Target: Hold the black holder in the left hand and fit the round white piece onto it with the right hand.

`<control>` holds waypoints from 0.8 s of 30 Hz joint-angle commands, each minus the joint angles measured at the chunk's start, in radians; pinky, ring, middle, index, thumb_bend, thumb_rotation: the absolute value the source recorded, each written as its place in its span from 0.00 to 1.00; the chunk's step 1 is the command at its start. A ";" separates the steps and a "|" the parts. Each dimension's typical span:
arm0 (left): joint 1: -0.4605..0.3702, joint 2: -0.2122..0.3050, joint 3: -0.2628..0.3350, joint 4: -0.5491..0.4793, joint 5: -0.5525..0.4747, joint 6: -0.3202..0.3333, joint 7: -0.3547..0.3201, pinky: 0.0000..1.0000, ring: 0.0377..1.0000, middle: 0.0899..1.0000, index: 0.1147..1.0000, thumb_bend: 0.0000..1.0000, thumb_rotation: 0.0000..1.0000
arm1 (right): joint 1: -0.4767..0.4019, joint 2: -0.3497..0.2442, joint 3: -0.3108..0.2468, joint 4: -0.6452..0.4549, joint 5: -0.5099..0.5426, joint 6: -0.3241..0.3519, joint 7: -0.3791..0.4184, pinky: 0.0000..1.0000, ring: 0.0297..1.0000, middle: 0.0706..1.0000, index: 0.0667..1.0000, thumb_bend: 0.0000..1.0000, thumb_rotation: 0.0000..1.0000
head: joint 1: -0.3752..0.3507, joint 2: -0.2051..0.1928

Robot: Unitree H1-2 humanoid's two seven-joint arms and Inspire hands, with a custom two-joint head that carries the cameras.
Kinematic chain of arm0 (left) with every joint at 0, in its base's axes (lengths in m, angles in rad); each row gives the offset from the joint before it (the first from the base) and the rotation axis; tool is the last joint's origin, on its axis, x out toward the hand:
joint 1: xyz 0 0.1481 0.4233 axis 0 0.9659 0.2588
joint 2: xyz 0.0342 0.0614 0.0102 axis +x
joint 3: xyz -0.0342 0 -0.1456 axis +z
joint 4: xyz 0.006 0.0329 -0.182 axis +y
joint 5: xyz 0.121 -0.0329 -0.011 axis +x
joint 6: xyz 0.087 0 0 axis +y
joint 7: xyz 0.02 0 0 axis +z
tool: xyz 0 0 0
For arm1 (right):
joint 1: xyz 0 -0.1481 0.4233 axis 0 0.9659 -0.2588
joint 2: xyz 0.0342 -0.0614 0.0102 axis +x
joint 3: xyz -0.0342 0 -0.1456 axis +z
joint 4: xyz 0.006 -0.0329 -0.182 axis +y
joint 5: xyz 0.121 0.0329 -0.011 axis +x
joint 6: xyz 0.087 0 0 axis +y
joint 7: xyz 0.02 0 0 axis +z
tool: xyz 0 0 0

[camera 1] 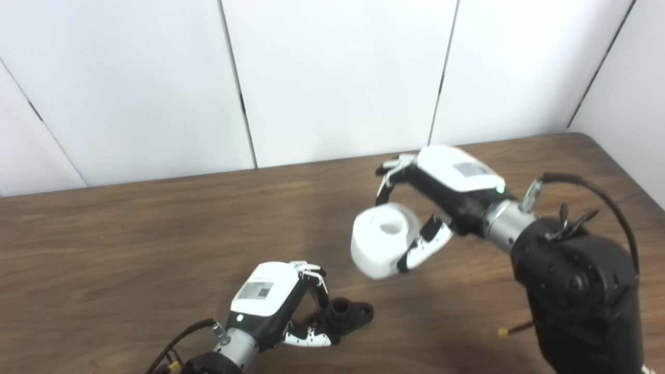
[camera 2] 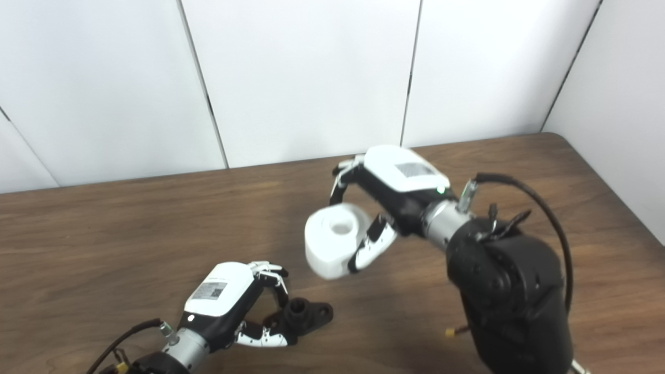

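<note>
The black holder (camera 1: 345, 313) lies on the wooden table (camera 1: 130, 244) near the front, with a short round post standing up from its flat base. My left hand (camera 1: 283, 304) is closed around its left end, fingers above and thumb below. My right hand (camera 1: 431, 208) is shut on the round white piece (camera 1: 382, 246), a thick ring with a centre hole facing up. The piece hangs in the air above the table, up and to the right of the holder and apart from it.
The brown table runs to white wall panels (camera 1: 332, 78) at the back. Its right edge (camera 1: 623, 166) curves away beside the right arm's black forearm (camera 1: 576, 296). A cable (camera 1: 608, 202) loops over that forearm.
</note>
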 commanded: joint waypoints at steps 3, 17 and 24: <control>0.004 -0.003 -0.028 0.045 0.015 0.013 -0.045 0.80 0.85 0.78 0.42 0.52 0.05 | 0.004 0.030 0.000 -0.018 0.010 -0.027 -0.066 0.98 0.94 0.85 0.45 0.52 0.14 | 0.003 0.006; -0.005 -0.005 -0.035 0.035 0.020 0.033 -0.066 0.81 0.85 0.79 0.42 0.52 0.05 | 0.125 0.052 0.034 0.079 0.083 -0.121 -0.272 1.00 0.96 0.88 0.45 0.52 0.14 | 0.009 0.022; -0.007 -0.005 -0.037 0.027 0.026 0.039 -0.081 0.81 0.85 0.79 0.42 0.52 0.05 | 0.162 0.050 0.074 0.121 0.089 -0.159 -0.351 0.99 0.96 0.88 0.45 0.52 0.15 | 0.008 0.029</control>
